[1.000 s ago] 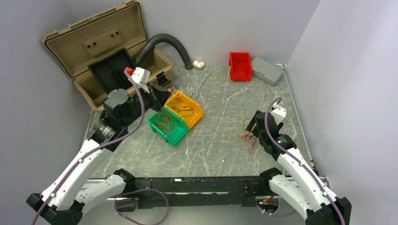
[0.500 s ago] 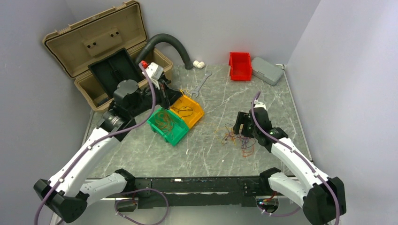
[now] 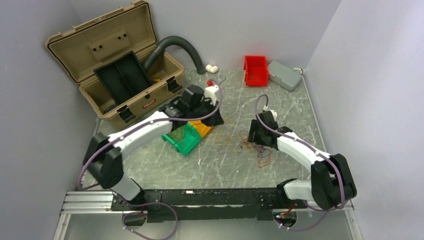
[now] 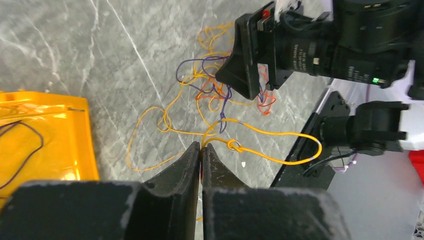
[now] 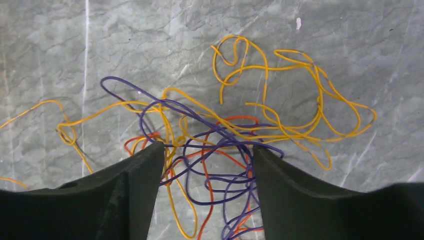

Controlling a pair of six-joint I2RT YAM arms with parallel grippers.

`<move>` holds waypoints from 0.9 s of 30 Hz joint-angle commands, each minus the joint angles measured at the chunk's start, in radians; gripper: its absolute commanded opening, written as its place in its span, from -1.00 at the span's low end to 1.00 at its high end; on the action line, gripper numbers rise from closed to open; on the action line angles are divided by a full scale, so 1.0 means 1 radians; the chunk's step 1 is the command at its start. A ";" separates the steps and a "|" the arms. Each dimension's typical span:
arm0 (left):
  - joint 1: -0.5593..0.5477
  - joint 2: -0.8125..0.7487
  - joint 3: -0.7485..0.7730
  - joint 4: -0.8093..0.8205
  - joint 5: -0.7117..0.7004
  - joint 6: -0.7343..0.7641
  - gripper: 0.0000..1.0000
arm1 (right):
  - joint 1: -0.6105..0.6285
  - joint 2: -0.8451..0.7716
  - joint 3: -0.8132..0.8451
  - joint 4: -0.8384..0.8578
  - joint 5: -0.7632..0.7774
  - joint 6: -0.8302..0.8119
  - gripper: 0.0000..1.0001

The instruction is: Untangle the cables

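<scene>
The cables (image 3: 251,146) are a loose tangle of thin yellow, orange and purple wires on the marble table, right of centre. My right gripper (image 5: 207,150) is open and hangs low over the tangle (image 5: 225,145), with purple and orange loops between its fingers. My left gripper (image 4: 201,146) is shut, and a yellow wire (image 4: 260,142) with a small knot runs out from its tips towards the tangle. From above, the left gripper (image 3: 216,118) sits just right of the bins and the right gripper (image 3: 254,138) is at the tangle's upper right.
A green bin (image 3: 183,141) and a yellow bin (image 3: 203,128), both holding wires, lie partly under the left arm. An open tan toolbox (image 3: 120,65), a dark ribbed hose (image 3: 180,45), a red bin (image 3: 256,70) and a grey case (image 3: 284,75) line the back.
The left arm has swung right from over the bins toward the table's middle, trailing a yellow wire. The right gripper has moved left over the tangle.
</scene>
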 commanded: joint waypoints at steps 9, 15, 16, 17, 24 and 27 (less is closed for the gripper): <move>-0.070 0.342 0.266 -0.114 0.064 0.182 0.18 | -0.017 -0.117 -0.005 0.055 0.019 0.025 -1.00; -0.067 0.443 0.301 -0.088 0.141 0.263 0.44 | -0.022 -0.213 -0.003 -0.003 -0.008 0.011 -1.00; -0.068 0.457 0.307 -0.091 0.152 0.275 0.45 | -0.022 -0.223 0.004 -0.015 -0.006 0.008 -1.00; -0.068 0.469 0.310 -0.090 0.167 0.286 0.47 | -0.024 -0.232 0.012 -0.028 -0.005 0.004 -1.00; -0.071 0.551 0.318 -0.040 0.190 0.299 0.52 | -0.030 -0.281 0.059 -0.079 -0.037 0.000 -1.00; -0.077 0.572 0.317 -0.001 0.201 0.309 0.52 | -0.034 -0.293 0.073 -0.088 -0.050 0.005 -1.00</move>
